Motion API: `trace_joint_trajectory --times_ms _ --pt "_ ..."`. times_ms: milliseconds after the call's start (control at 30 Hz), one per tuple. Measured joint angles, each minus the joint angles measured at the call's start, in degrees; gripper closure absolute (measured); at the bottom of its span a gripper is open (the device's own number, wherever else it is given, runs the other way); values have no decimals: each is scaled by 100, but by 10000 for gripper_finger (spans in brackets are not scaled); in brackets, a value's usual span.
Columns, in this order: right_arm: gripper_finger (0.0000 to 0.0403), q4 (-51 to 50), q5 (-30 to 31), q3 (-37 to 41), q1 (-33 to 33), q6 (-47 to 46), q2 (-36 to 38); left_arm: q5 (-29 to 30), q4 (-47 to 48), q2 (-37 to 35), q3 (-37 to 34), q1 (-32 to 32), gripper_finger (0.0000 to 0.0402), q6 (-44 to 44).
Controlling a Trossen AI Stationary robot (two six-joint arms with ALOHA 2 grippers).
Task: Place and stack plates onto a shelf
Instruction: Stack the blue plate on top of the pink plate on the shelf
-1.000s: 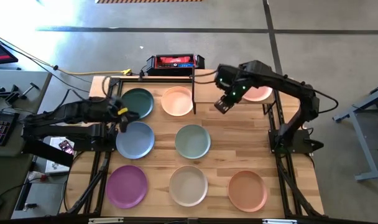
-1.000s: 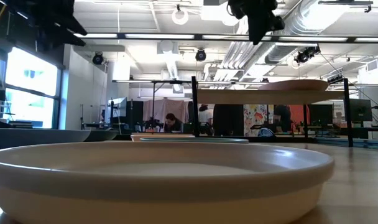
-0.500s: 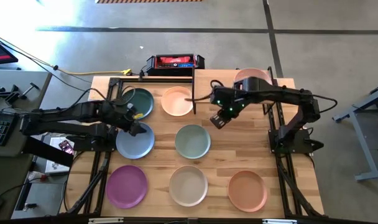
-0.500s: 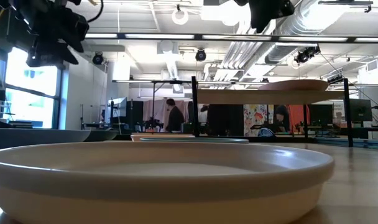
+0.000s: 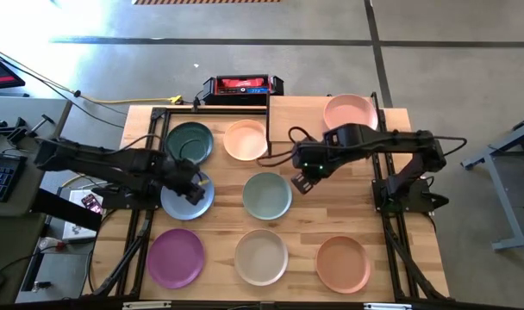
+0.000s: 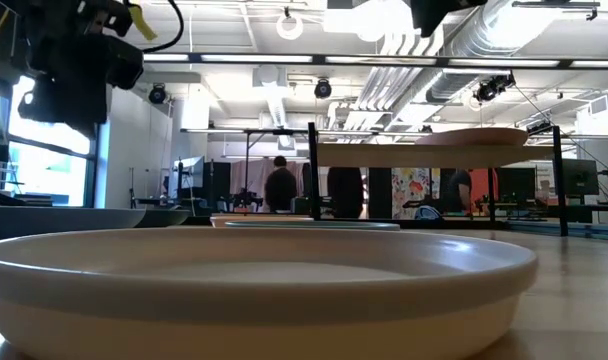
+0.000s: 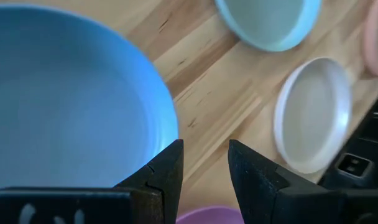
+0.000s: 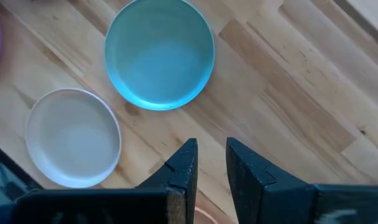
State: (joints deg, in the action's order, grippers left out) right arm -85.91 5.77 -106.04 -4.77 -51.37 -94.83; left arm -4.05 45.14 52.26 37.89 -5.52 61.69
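Note:
The pink plate [image 5: 350, 112] rests flat on the light-wood shelf [image 5: 301, 116], also seen in the low view, the plate [image 6: 474, 136] on the board [image 6: 424, 155]. The other plates lie on the table: dark green [image 5: 190, 142], peach [image 5: 246, 139], blue-grey [image 5: 184, 196], pale teal [image 5: 267, 195], purple [image 5: 176, 257], off-white [image 5: 261, 257], orange [image 5: 343, 263]. My left gripper [image 5: 194, 182] hovers open above the blue-grey plate's right rim [image 7: 167, 118]. My right gripper [image 5: 300, 182] is open above bare table, just right of the pale teal plate [image 8: 159, 53].
A red and black device [image 5: 242, 85] sits at the table's far edge, left of the shelf. The shelf's thin black legs [image 6: 312, 170] stand near the peach plate. Bare wood lies between the pale teal plate and the table's right edge [image 5: 348, 198]. People stand in the room beyond.
My right gripper has drawn back from the shelf toward the near edge, ending beside the pale teal plate; the pink plate stays on the shelf. My left gripper has moved from the dark green plate's rim toward the near edge and right, over the blue-grey plate.

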Motion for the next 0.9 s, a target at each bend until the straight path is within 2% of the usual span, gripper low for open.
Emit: trace_joint_trajectory --times_ms 233,433,633,900 --pt "341 0 17 2 -99 120 0 297 -26 551 0 -407 284 572" --pt "341 0 29 4 -101 325 0 363 -333 1038 2 -656 284 666" --pt "341 0 137 4 -101 446 -2 673 -457 1512 2 -778 284 868" --pt "341 0 172 4 -101 666 -2 692 -933 1981 4 -900 284 919"
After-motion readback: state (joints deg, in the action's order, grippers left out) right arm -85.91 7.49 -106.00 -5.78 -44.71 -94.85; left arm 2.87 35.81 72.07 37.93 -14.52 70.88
